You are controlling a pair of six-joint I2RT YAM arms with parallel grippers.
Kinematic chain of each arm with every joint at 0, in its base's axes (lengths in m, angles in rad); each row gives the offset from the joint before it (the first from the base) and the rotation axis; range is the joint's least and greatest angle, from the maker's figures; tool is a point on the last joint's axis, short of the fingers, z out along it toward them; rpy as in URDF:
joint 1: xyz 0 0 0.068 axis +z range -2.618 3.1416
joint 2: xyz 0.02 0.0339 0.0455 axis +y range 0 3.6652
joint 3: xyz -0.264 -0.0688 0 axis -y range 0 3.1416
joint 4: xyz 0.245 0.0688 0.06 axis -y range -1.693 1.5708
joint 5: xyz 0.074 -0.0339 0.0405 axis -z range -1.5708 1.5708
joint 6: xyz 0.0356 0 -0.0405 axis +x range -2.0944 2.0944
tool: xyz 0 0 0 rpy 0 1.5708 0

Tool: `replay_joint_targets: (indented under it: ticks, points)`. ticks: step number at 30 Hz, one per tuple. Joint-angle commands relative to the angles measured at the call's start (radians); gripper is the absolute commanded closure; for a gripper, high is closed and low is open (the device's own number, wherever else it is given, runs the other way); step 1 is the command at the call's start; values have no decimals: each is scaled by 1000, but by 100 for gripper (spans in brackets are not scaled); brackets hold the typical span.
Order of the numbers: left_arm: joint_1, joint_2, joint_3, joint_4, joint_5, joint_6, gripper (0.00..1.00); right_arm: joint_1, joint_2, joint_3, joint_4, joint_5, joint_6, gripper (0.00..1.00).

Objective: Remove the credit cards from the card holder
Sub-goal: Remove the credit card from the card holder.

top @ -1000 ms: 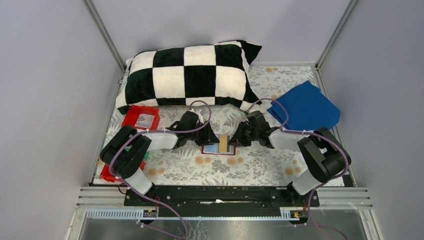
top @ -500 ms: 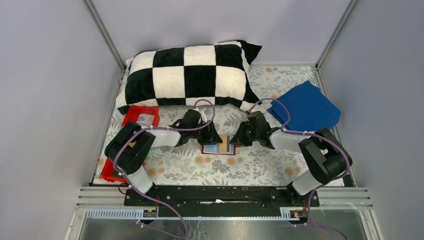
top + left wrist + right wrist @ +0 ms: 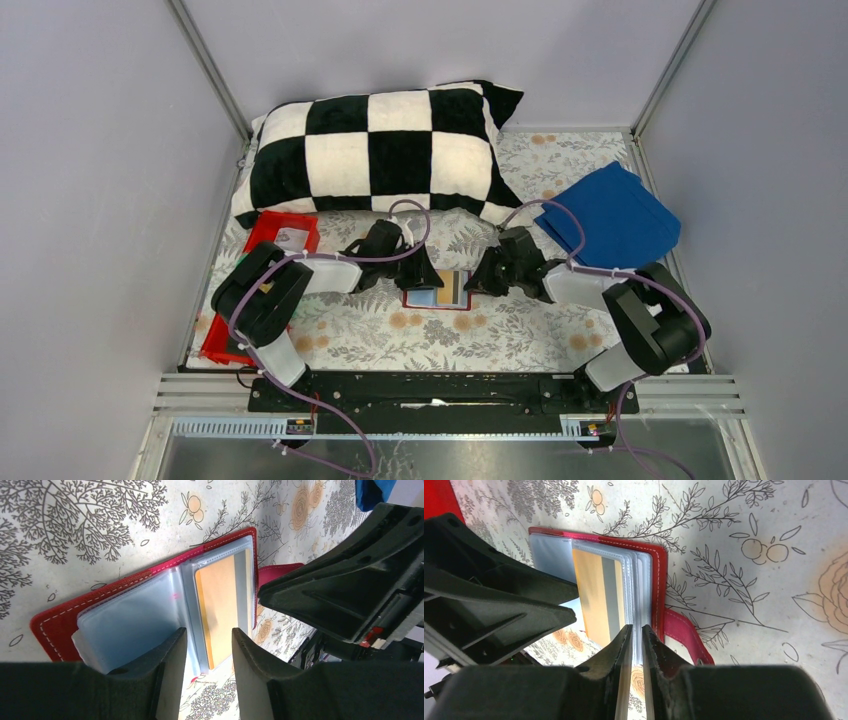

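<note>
Rightward has edged the right tool (image 3: 634,630), pinched almost closed on the card holder (image 3: 55,625), which lies open mid surface (image 3: 500,330). The left tool (image 3: 209,632) gapes open above the sleeved yellowish credit card (image 3: 222,605).

A robot lab booth: plain grey walls (image 3: 90,150), aluminium corner rails (image 3: 208,68) and a floral-clothed table (image 3: 500,335).

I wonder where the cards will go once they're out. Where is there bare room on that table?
The widest bare patch is the flowered table between the card holder and the black base rail. A smaller one lies at the far edge, between pillow and blue cloth. Crowded: around the holder, where left gripper and right gripper meet.
</note>
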Motion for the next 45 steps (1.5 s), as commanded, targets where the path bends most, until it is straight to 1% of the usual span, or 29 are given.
replay_joint_targets:
  ticks: [1,6,10,15,18,24,31,35,40,43,45]
  points:
    - [5,-30,-21,35,4,-1,58,1,-91,-17,23,43,2,80]
    - [5,-39,-91,131,17,-68,62,1,-117,-19,49,29,0,80]
    - [5,-44,-101,129,9,-69,64,1,-81,6,55,-22,0,79]
    - [5,-34,-99,137,19,-71,66,2,-29,24,44,-41,-11,79]
    - [5,-28,-92,136,22,-69,66,2,2,19,80,-83,-9,78]
    - [5,-27,-85,113,11,-52,67,2,14,8,108,-98,-2,78]
    - [5,-61,-96,111,20,-57,68,4,-56,-14,116,-57,14,80]
    - [5,-85,-100,119,34,-78,68,2,-48,7,103,-78,0,80]
    - [5,-99,-96,92,13,-67,69,3,-25,14,95,-66,2,79]
    - [5,-98,-93,90,10,-62,70,2,-21,9,83,-43,12,79]
    - [5,-91,-90,99,12,-68,71,3,-19,16,41,4,14,79]
